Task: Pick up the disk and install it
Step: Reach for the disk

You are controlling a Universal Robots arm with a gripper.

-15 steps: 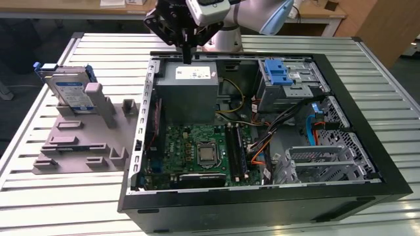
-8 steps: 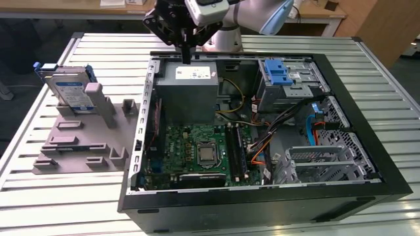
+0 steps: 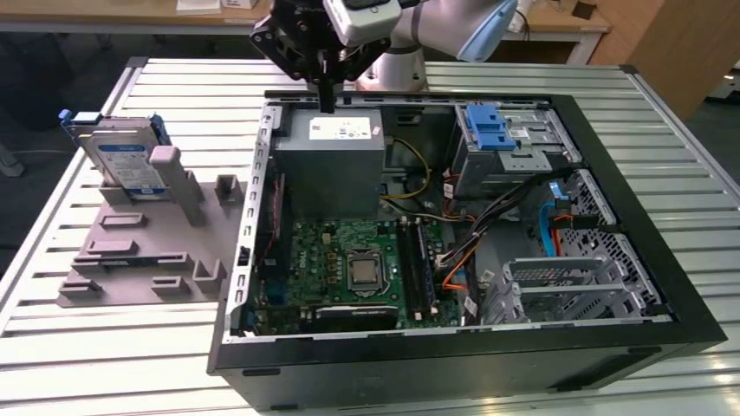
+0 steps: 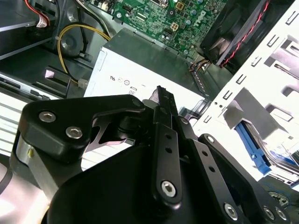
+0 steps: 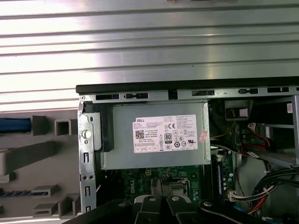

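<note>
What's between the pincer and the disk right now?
In the exterior view, the case's side wall and bare slatted table separate pincer from disk.

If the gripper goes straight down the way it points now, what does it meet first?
Most likely the grey metal box inside the computer case, near its white sticker; depth is hard to judge. The disk stands off to the exterior view's left.

The arm (image 3: 457,26) is built of rounded silver-grey tube sections with a pale blue cap at one joint, and a white housing (image 3: 360,16) sits at its wrist. The gripper (image 3: 327,104) is matt black. In the second wrist view its flat linkage bars with rounded ends carry silver screw heads (image 4: 168,188), and its two slim, flat fingers (image 4: 164,105) bear small round holes.
</note>
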